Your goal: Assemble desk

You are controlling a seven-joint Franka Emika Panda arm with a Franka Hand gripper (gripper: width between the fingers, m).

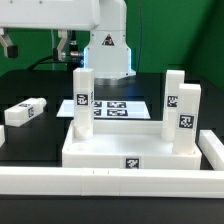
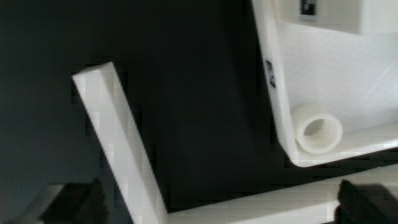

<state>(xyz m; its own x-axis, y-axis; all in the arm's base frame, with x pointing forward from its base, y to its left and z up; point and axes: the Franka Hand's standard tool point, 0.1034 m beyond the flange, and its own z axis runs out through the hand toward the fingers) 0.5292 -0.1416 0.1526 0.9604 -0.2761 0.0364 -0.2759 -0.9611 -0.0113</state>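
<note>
Jaws stand apart with nothing between them: in the wrist view you see the two dark fingertips (image 2: 80,200) at the frame's edge, the gripper (image 2: 217,203) hovering over black table.

Just beyond them a long white border bar (image 2: 121,140) runs slantwise, and past that lies a corner of the tabletop (image 2: 338,90) with one round socket (image 2: 322,130) empty.

In the exterior view the tabletop (image 1: 105,148) sits just behind the front bar, three legs (image 1: 83,100) standing upright in it; the fourth leg (image 1: 25,113) lies flat on the table toward the exterior view's left, well apart. The marker board (image 1: 115,107) lies behind.

You risk clipping a standing leg when you carry the last one in; that could knock it askew. Everything is smooth, hard white plastic: blocky legs with printed tags, a rimmed tray, so a shallow pinch may slip.
</note>
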